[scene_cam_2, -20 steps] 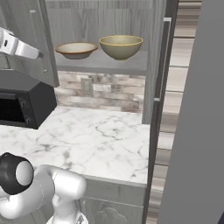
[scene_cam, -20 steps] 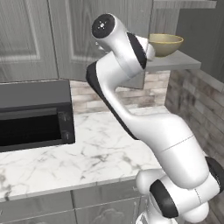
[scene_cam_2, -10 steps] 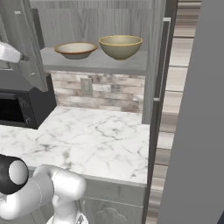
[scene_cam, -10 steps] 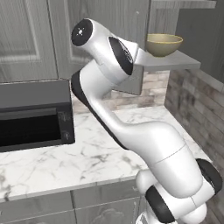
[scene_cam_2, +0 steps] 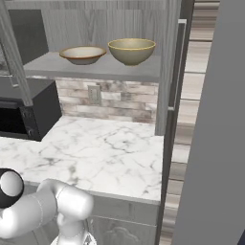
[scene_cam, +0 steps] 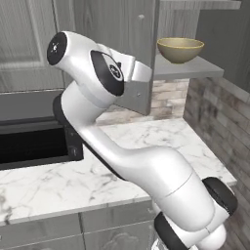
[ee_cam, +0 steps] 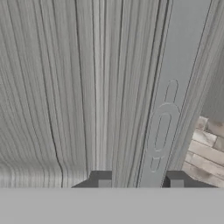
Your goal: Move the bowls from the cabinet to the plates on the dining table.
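Two bowls are sitting on the cabinet shelf: the deeper bowl is standing upright toward the shelf's right end, and the shallower bowl is lying just beside it on its left, the two close together but apart. In the left base view the deeper bowl is showing past the edge of the open cabinet door, which is swinging out in front of the shelf. The gripper is pointing at the outer face of that door, its two dark tips standing apart with the door's handle bar running up between them; whether they are pinching the door I cannot tell. Below the shelf, a brick backsplash is meeting the marble counter, and a black microwave is resting on the counter left of the shelf.
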Available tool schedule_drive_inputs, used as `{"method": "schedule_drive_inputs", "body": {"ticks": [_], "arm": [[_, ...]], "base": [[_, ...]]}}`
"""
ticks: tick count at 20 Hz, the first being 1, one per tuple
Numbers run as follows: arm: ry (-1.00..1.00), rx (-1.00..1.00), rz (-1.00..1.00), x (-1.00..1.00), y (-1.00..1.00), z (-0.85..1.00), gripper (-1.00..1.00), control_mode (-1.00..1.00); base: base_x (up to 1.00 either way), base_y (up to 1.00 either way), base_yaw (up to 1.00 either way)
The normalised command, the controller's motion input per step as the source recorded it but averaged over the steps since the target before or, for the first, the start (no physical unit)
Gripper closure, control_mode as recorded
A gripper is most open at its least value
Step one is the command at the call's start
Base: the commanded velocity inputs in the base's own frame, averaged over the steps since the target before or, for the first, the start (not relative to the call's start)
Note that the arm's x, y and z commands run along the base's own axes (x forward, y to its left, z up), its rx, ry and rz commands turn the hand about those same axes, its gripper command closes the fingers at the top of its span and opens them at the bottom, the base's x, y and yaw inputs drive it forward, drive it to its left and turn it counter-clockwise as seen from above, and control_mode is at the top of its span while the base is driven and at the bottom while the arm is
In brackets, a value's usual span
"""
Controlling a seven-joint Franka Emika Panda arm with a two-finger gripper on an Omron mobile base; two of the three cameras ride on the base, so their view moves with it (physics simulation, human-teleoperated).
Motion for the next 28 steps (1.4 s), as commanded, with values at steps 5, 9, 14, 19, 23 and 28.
{"method": "schedule_drive_inputs", "body": {"ticks": [5, 9, 14, 19, 23, 28], "arm": [[0.0, -0.04, -0.08, -0.19, 0.64, 0.0, 1.0, -1.0], [0.0, -0.02, -0.07, -0.09, 0.58, 0.0, 1.0, -1.0], [0.0, -0.01, -0.04, 0.0, 0.55, -0.01, 1.0, -1.0], [0.0, -0.01, -0.01, 0.01, 0.45, -0.15, -1.0, -1.0], [0.0, 0.0, 0.0, 0.06, 0.07, -0.34, -1.0, -1.0], [-0.08, 0.0, 0.01, 0.0, 0.0, -0.3, -1.0, -1.0]], "base": [[0.0, 0.0, 0.0], [0.0, 0.0, 0.0], [0.0, 0.0, 0.0], [0.0, 0.0, 0.0], [0.0, 0.0, 0.0], [0.0, 0.0, 0.0]]}}
